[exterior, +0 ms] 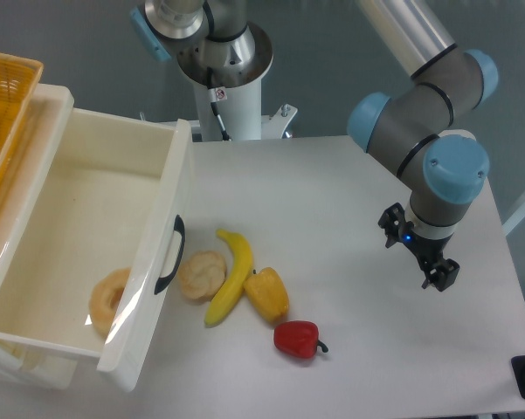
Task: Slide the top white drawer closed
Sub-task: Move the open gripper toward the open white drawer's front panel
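Top white drawer (87,236) stands pulled far out at the left edge of the bench (349,201), its glossy front panel reaching over the bench surface and its curved black handle (171,254) facing the food. Inside it, near the front wall, lies a pale ring-shaped pastry (110,299). Behind the drawer, at the far left, a yellow woven basket (4,96) sits on top of the cabinet, with something green just showing at its left side.

Just beside the handle, on the bench, rests a round tan bun (201,275). A banana (231,277) lies touching the bun's right side, curving from the middle of the bench toward the near edge. A yellow pepper (267,295) sits against the banana's lower half, and a red pepper (297,339) lies just beyond it, closer to the near edge, stem pointing right.

Well apart from all this, over the right side of the bench, hangs my gripper (424,256), pointing down and holding nothing. Its black fingers are spread fully open. My arm bends above it in grey and blue joints, rising toward the far right corner.
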{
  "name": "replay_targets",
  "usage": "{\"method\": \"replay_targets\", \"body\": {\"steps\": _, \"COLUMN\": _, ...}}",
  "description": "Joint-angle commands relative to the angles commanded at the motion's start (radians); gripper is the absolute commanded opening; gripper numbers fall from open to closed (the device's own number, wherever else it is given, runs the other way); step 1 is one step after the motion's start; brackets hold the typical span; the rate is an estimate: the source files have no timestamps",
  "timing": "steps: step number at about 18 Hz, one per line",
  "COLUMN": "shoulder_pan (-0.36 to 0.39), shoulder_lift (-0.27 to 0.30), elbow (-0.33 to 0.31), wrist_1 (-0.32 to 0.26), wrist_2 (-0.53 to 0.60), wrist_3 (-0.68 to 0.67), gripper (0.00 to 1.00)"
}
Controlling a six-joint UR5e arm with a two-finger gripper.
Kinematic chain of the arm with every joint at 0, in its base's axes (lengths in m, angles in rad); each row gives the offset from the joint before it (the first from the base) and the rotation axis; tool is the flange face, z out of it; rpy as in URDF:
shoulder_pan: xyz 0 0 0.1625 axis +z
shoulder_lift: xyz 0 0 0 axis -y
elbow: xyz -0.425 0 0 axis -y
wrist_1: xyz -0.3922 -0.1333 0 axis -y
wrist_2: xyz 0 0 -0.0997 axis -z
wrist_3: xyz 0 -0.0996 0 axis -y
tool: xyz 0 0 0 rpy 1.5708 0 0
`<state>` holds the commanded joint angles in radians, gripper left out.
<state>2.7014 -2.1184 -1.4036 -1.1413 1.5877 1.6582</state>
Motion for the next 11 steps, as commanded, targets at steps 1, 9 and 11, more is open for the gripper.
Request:
{"method": "replay_targets", "body": {"steps": 1, "shoulder_pan": -0.005, "shoulder_lift": 0.0, "elbow": -0.002, "wrist_1": 0.002, "wrist_2": 0.002, "wrist_3": -0.002, "gripper": 1.0}}
{"method": "replay_targets", "body": {"steps": 9, "shoulder_pan": -0.021, "shoulder_lift": 0.012, "elbow": -0.06, "wrist_1": 0.053, "wrist_2": -0.012, "wrist_3": -0.107, "gripper": 1.0}}
{"method": "replay_targets", "body": {"steps": 11, "shoulder_pan": -0.023, "shoulder_lift": 0.037, "elbow": -0.121, "wrist_1": 0.093, "wrist_2": -0.011, "wrist_3": -0.115, "gripper": 1.0}}
